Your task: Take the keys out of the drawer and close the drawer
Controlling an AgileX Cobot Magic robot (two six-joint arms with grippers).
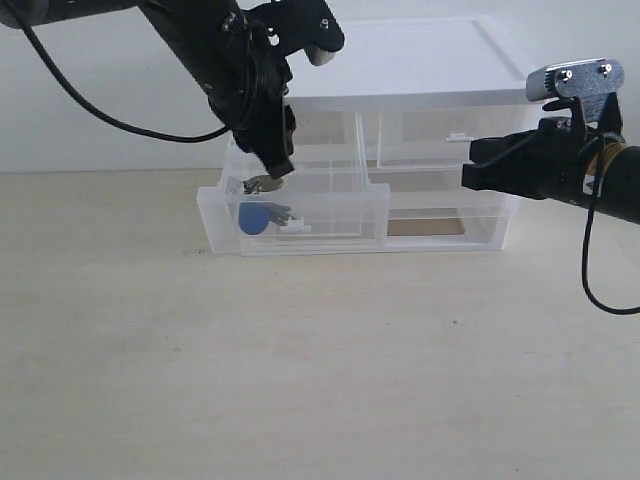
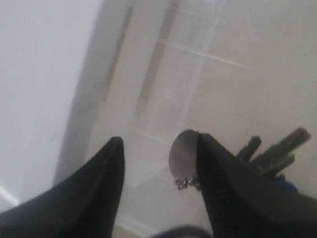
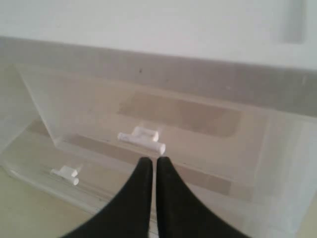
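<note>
One view alone shows fingers maybe touching keys.

The drawer unit stands toward the back of the table. The drawer, the left one of its top pair, is pulled out forward, and the keys lie in its left part. The left gripper reaches down into that drawer just above the keys, while the right gripper hangs in front of the right small drawer, above the wide drawer.
</note>
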